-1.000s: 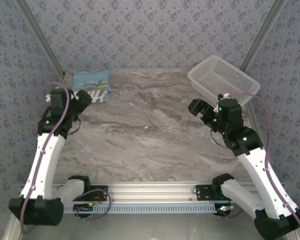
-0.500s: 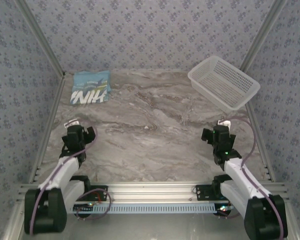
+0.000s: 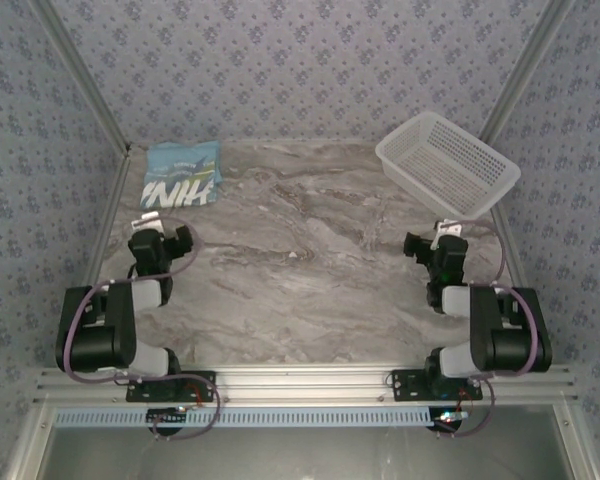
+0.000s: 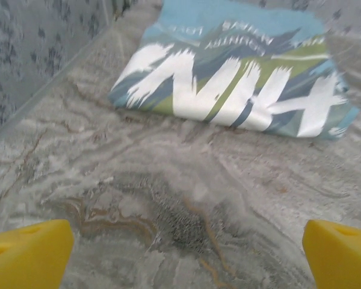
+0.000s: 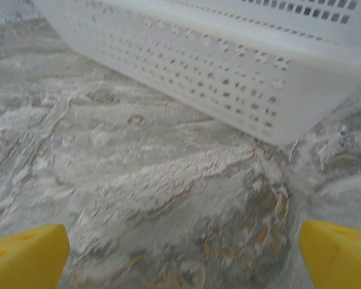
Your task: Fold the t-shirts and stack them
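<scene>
A folded light blue t-shirt [image 3: 183, 174] with large white lettering lies flat at the back left corner of the marble table; in the left wrist view the t-shirt [image 4: 234, 78] lies ahead of the fingers. My left gripper [image 3: 162, 240] is drawn back near the left side, open, with bare table between its yellow fingertips [image 4: 27, 256]. My right gripper [image 3: 435, 245] sits near the right side, open, its yellow fingertips [image 5: 340, 253] wide apart over bare marble, pointing at the basket.
A white mesh basket [image 3: 448, 163] stands tilted at the back right, close in front of the right gripper, where its wall [image 5: 228, 66] shows. Patterned walls close the table on three sides. A metal rail [image 3: 300, 378] runs along the near edge.
Both arms have pulled back from the far side of the table and folded down toward their bases. The left arm left the t-shirt lying folded. Both grippers stayed open.
</scene>
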